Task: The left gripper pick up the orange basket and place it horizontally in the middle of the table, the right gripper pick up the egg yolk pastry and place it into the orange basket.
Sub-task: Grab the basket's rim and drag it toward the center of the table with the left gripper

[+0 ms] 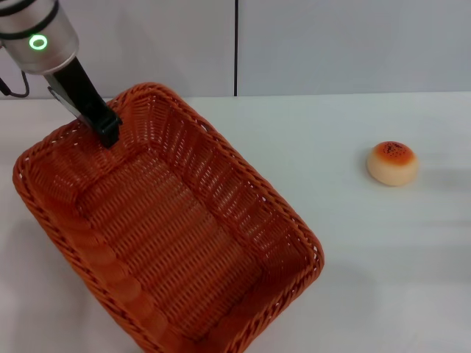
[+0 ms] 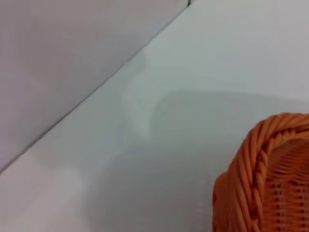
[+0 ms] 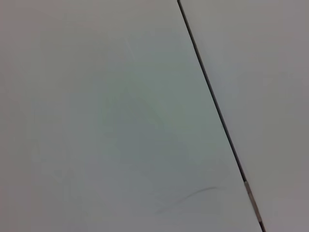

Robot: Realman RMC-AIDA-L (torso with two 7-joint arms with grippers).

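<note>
The orange basket lies diagonally across the left half of the white table, one corner towards the front and nothing inside it. My left gripper reaches down from the top left and is shut on the braided rim at the basket's far left corner. The left wrist view shows only a curved piece of the basket's rim over the table. The egg yolk pastry sits alone on the table to the right, well apart from the basket. My right gripper is out of view.
A pale wall with a dark vertical seam runs behind the table. The right wrist view shows only a plain pale surface crossed by a dark seam.
</note>
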